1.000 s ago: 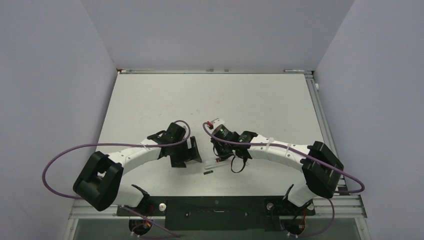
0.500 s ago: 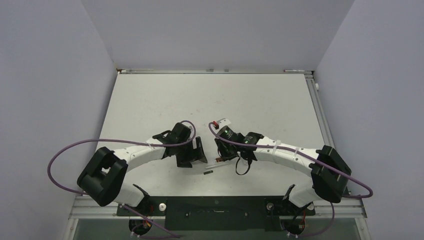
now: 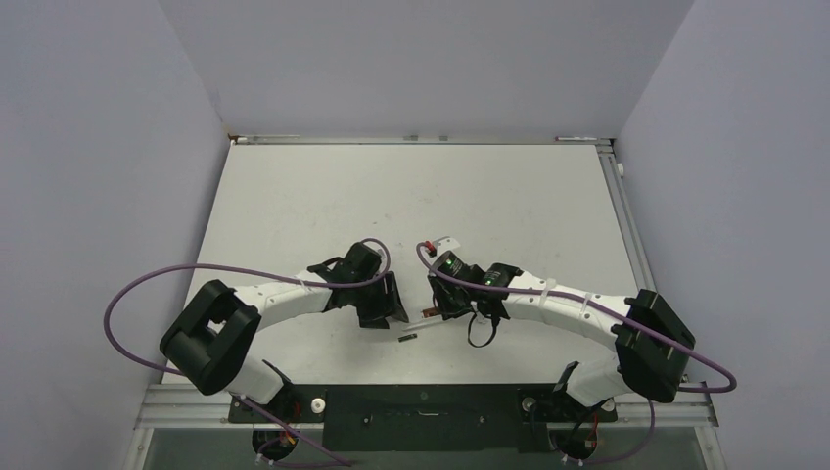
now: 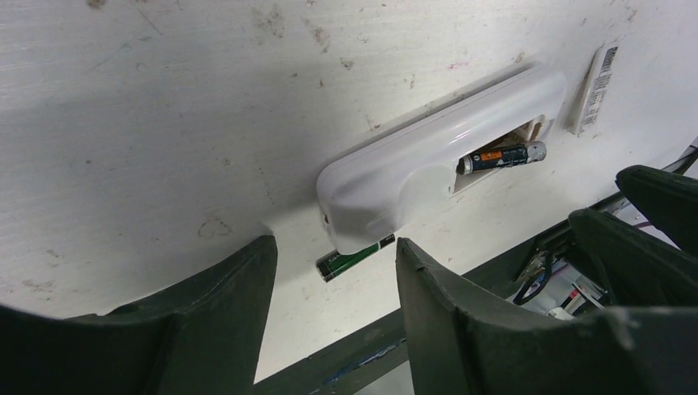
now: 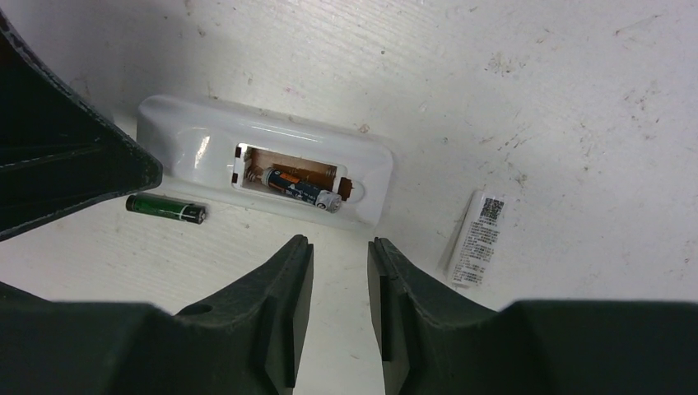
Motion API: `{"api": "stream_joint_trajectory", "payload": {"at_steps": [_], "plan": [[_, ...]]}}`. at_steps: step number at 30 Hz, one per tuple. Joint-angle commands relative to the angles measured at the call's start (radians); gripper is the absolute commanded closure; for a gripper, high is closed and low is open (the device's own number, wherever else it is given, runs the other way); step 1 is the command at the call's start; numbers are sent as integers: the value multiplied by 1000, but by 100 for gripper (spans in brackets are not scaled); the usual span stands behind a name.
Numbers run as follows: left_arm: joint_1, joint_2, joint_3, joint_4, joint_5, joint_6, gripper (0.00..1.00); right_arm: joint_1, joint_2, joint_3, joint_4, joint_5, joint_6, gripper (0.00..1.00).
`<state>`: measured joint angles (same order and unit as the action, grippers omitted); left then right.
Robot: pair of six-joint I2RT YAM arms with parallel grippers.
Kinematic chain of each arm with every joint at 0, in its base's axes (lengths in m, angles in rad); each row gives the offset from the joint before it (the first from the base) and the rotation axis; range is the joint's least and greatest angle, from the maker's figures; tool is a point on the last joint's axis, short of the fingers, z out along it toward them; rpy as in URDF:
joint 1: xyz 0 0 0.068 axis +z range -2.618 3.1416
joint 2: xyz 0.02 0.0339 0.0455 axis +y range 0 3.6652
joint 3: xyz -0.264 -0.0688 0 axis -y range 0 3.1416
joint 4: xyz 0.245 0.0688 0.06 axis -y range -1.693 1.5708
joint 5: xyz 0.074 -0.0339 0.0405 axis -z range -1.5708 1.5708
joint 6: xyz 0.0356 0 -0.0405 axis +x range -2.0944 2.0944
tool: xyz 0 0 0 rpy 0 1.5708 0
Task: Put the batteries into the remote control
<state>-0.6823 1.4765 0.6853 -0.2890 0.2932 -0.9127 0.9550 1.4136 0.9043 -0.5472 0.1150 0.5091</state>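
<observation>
The white remote control [image 4: 411,177] lies slot-up on the table, between my two grippers. One dark battery [image 4: 502,155] lies in its open slot, also seen in the right wrist view [image 5: 303,188]. The second battery [image 5: 165,208], dark green, lies loose on the table beside the remote's near edge [image 3: 408,339]. My left gripper [image 4: 335,247] is open and empty, its jaws standing either side of the remote's left end. My right gripper [image 5: 338,243] is open a little and empty, just in front of the remote [image 5: 263,156] near the slot.
The small white cover piece [image 5: 479,239] with a printed label lies flat on the table right of the remote, also in the left wrist view [image 4: 597,78]. The table's near edge and a dark rail [image 3: 421,401] lie close in front of the loose battery.
Both arms have shifted slightly right. The left gripper has closed in on the remote's left end. The remote and the loose battery have hardly moved.
</observation>
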Motion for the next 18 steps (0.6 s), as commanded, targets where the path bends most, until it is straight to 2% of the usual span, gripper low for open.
{"api": "stream_joint_trajectory", "payload": {"at_steps": [1,18], "plan": [[-14,25,19,35,-9,-10,49,-11,-42,-12,26,5,17,69],[-23,65,24,47,-14,-11,59,-26,-19,-30,73,-63,22,73]]}}
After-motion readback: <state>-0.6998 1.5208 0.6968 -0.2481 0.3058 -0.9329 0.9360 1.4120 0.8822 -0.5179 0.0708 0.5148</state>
